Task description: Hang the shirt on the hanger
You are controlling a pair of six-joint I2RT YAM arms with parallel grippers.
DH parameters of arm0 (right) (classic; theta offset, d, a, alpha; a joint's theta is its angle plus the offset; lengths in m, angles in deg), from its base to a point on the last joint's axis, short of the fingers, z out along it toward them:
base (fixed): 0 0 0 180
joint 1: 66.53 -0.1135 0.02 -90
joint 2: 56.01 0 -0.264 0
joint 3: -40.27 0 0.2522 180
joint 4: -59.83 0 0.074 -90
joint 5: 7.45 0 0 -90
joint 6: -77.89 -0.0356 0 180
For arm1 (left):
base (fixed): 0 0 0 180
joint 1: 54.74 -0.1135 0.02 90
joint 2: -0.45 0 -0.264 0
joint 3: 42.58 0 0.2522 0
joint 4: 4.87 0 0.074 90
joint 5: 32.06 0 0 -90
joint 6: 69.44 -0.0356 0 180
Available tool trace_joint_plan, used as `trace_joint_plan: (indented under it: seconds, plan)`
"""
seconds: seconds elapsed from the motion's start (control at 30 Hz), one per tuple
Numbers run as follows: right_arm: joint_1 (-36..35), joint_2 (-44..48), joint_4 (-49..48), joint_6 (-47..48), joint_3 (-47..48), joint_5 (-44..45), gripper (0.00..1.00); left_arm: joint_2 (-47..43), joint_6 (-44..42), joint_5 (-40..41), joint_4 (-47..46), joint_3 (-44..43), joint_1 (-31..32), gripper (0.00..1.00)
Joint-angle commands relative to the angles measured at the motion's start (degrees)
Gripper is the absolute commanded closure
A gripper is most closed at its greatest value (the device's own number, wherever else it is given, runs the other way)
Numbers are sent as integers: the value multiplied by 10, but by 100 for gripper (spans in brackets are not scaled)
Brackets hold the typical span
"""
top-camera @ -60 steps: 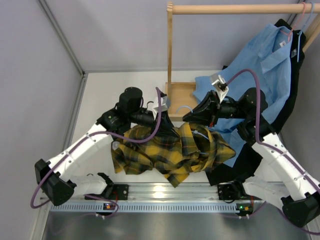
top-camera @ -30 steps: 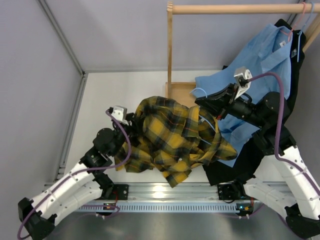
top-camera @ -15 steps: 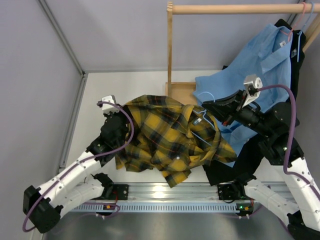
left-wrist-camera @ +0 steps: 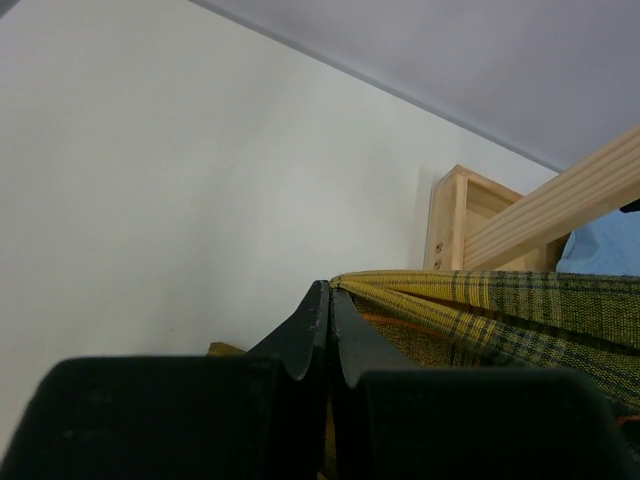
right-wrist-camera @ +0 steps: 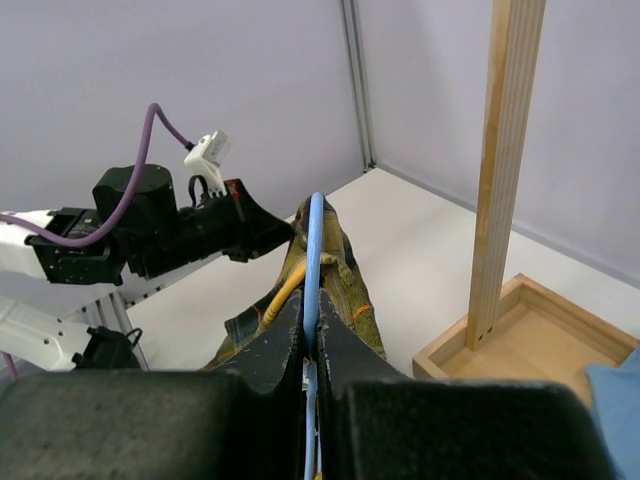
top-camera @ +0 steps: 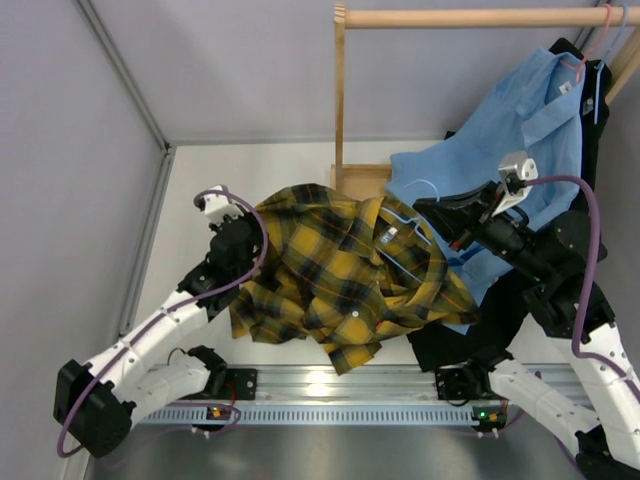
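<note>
The yellow and black plaid shirt [top-camera: 335, 285] is lifted and spread between my two arms, its lower part hanging toward the near rail. My left gripper [top-camera: 258, 243] is shut on the shirt's left edge; in the left wrist view the jaws [left-wrist-camera: 330, 292] are pressed together with plaid cloth [left-wrist-camera: 500, 300] running off to the right. My right gripper [top-camera: 420, 208] is shut on the pale blue hanger [top-camera: 398, 222], whose far end goes into the shirt's collar area. In the right wrist view the hanger wire [right-wrist-camera: 314, 240] sits between the fingers [right-wrist-camera: 311, 305], with the shirt [right-wrist-camera: 345, 285] draped over it.
A wooden rack with top rail [top-camera: 470, 17], post [top-camera: 340, 100] and base tray [top-camera: 362, 190] stands behind the shirt. A plain light blue shirt [top-camera: 530, 130] on a pink hanger [top-camera: 588, 48] and a black garment [top-camera: 590, 200] hang at right. An aluminium rail [top-camera: 330, 390] runs along the near edge.
My left arm swung out left and down with the shirt's edge, spreading the bunched shirt. My right arm drew back to the right with the hanger, which is now inside the shirt.
</note>
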Motion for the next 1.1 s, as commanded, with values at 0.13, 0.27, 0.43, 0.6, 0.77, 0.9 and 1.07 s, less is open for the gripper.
trace_joint_plan:
  seconds: [0.13, 0.27, 0.43, 0.6, 0.77, 0.9, 1.07]
  plan:
    - [6, -14, -19, 18, 3, 50, 100, -29, -12, -25, 41, -51, -6, 79]
    - [6, -12, -19, 16, -6, 89, 100, -50, -70, -64, 72, -105, -6, 52]
    - [6, -27, -11, 42, 9, 4, 100, -33, -176, -432, 80, -204, -6, 2]
    - [5, -8, 4, 64, 21, -19, 100, 69, -176, -552, 194, -358, -3, 2]
    - [6, 14, 5, 62, 18, 11, 100, 51, -157, -336, 247, -327, 3, 2]
    - [6, 12, 12, 65, 31, 8, 100, 15, -165, -320, 247, -270, 3, 2]
    - [6, 9, 14, 60, 44, -16, 100, 32, -187, -369, 215, -218, 3, 3]
